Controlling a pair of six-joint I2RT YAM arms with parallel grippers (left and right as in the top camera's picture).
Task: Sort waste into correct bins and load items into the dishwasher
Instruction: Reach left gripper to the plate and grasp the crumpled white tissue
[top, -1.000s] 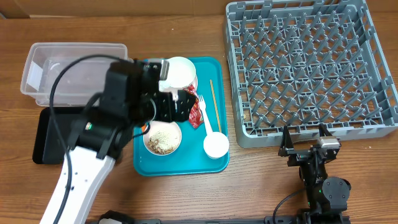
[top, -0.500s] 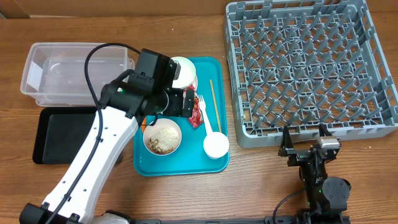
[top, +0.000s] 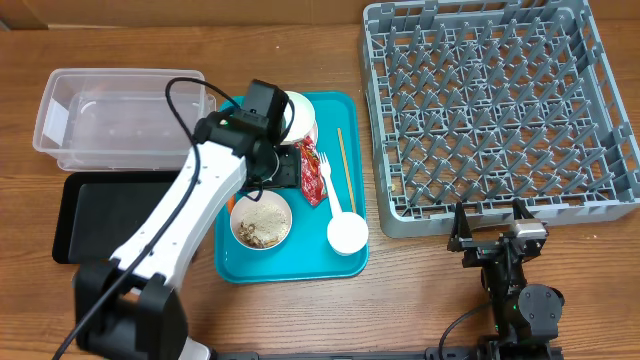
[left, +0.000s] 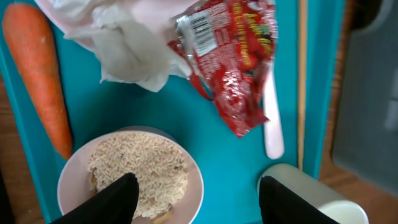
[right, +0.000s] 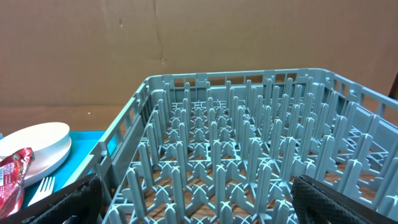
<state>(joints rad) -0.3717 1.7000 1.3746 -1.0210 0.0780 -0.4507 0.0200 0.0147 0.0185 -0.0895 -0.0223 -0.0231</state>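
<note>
The left pincer (left: 196, 190) is hovering, jaws apart and empty, over the teal tray (left: 208, 155), with the red wrapper (left: 233, 68) lying just ahead against the crumpled napkin (left: 127, 53). Descending from here, one finger is risking dipping into the rice bowl (left: 137, 171), or the pinch may be catching napkin too. The right pincer (right: 199, 202) is waiting wide apart beside the dish rack (right: 236, 155).
</note>
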